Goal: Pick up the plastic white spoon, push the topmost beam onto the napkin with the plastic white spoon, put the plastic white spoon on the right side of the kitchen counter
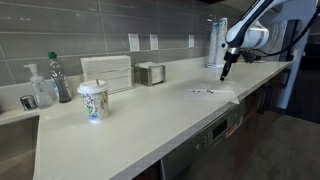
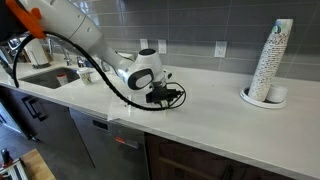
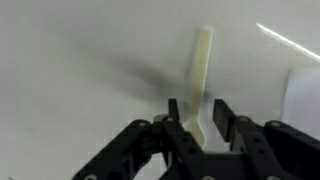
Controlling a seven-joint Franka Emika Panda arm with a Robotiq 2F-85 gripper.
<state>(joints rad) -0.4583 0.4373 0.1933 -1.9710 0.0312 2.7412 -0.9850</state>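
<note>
One plastic white spoon [image 3: 200,75] shows in the wrist view, and we count one tool [image 3: 197,112] around it. Its two fingers [image 3: 225,115] stand a little apart, one on each side of the spoon's near end, with a thin dark gap beside it, so nothing is clamped. The spoon's long axis runs up that picture, away from the tool, leaning slightly to the right. The bowl is at the near end and the handle at the far end, and the spoon lies on the bench [image 1: 150,120]. In an exterior view the tool hangs over the bench's far end, near one tall stack of cups [image 1: 214,42] and just beyond one napkin [image 1: 205,95]. Elsewhere on the bench we count one paper cup [image 1: 93,101], one soap bottle [image 1: 40,90], one green-capped bottle [image 1: 60,78] and two napkin holders [image 1: 106,72].
</note>
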